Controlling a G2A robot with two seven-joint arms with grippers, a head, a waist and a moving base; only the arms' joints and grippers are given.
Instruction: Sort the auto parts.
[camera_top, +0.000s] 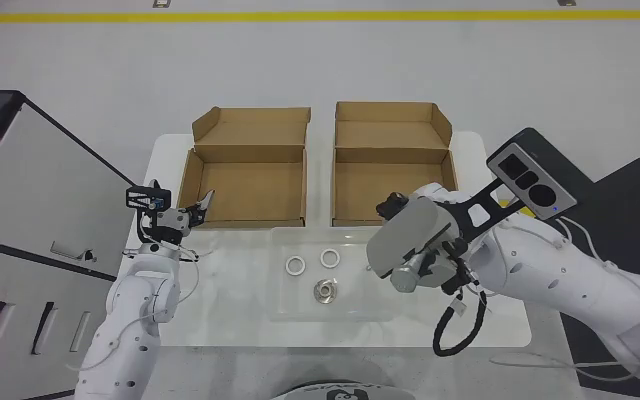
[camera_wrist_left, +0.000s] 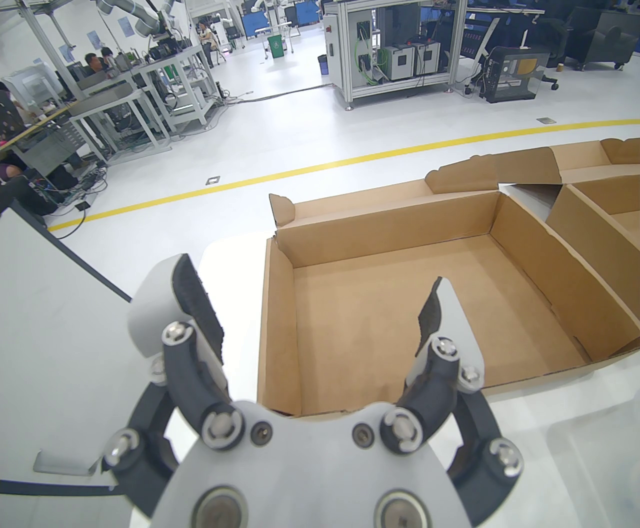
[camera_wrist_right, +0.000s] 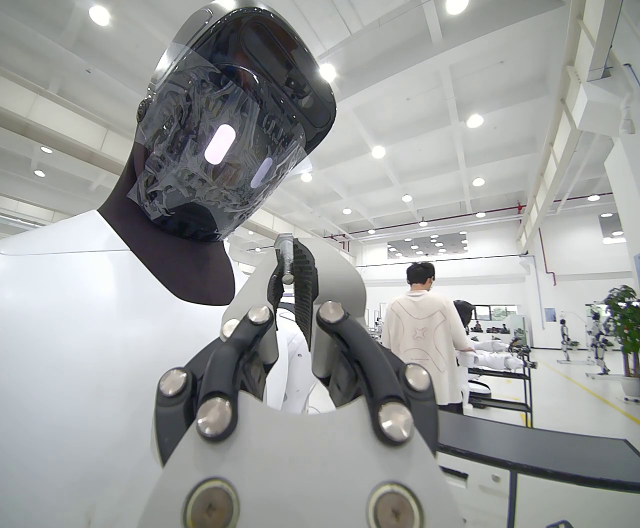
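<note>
Two white rings and a metal flanged part lie on a clear tray at the middle of the table. My left gripper is open and holds nothing; it hovers at the front left corner of the left cardboard box. My right gripper points up and is shut on a threaded metal bolt, which stands upright between the pads. The right arm hangs over the tray's right end, in front of the right cardboard box.
Both boxes sit side by side at the back of the white table with their lids folded back. The right box sits just to the right of the left one. A light grey panel stands left of the table.
</note>
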